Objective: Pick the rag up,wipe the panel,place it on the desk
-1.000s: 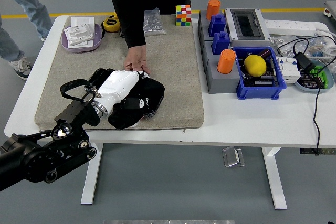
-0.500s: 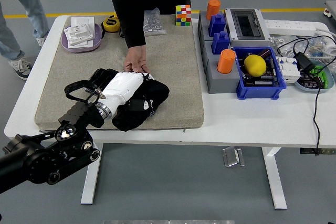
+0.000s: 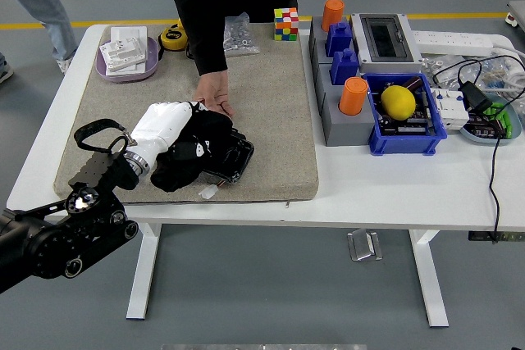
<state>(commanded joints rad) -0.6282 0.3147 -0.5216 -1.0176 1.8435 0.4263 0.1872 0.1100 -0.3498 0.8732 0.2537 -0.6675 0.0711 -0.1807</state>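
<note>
A black rag [image 3: 205, 152] lies bunched partly over a glossy black panel on the beige mat [image 3: 279, 96] that covers the table's left half, near its front left part. My left hand [image 3: 185, 138], white with a black arm, holds the rag's left side with its fingers curled into the cloth. A person at the far side rests one hand [image 3: 215, 97] on the mat just behind the rag. A small white plug [image 3: 207, 193] lies in front of the rag. The right arm does not show.
At the back stand a purple dish [image 3: 127, 59], a yellow tape measure [image 3: 172, 36], a bag of screws [image 3: 239, 34] and a colour cube [image 3: 286, 23]. To the right are a grey block with orange cups [image 3: 353, 96], a blue bin [image 3: 406, 133] and cables [image 3: 492, 145].
My left hand has drawn the rag back to the left and slightly away from the front edge across the panel. The person's hand has stayed put.
</note>
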